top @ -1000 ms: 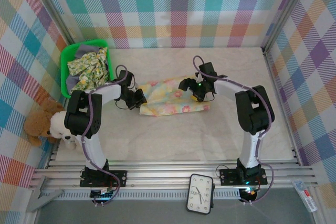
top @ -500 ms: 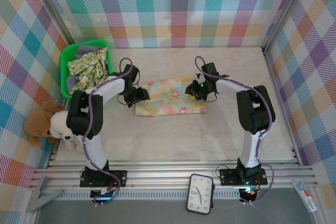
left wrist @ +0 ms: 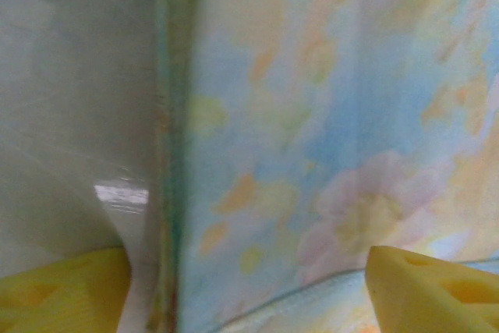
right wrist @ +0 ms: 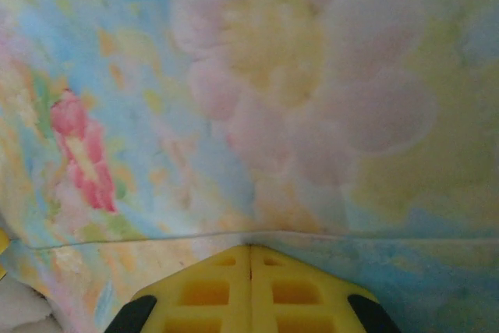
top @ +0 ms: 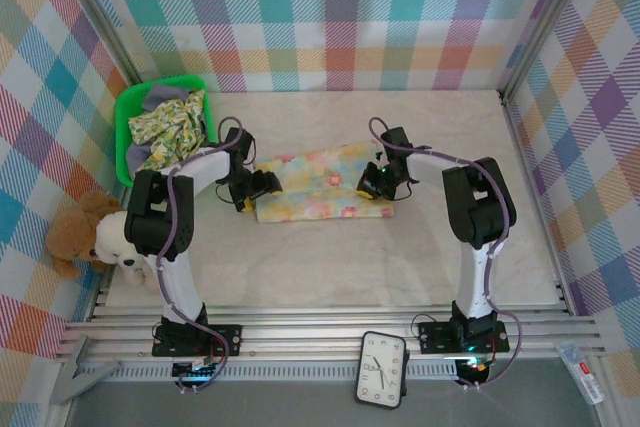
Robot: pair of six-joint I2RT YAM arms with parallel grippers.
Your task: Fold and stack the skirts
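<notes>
While the pastel floral skirt (top: 320, 185) lay spread flat on the pale desk (top: 330, 267), both arms reached down to it from opposite ends. The left jaws sat at the skirt's left edge and stood apart: in the left wrist view their yellow pads (left wrist: 62, 286) showed in the two lower corners, one over the bare desk just off the cloth and the other over the print, with the skirt's folded edge running upright between them and neither pad visibly gripping it. The right jaws sat at the skirt's right end and were together; in the right wrist view the two yellow pads (right wrist: 249, 290) met with no gap, and a hem line of the skirt ran straight into their tips, so they appeared clamped on the cloth there, against a big pale pink and yellow flower in the print. Well to the left of the skirt and farther back, a green bin (top: 125, 132) held a yellow-green floral skirt (top: 172, 129) with a grey-lavender garment (top: 160, 97) bunched behind it. Left of the skirt and nearer the front, a brown teddy bear (top: 72, 232) and a white plush toy (top: 112, 245) sat off the desk's edge. Near the front, on the rail in line with the skirt's right end, lay a black-framed clock (top: 382, 369).
</notes>
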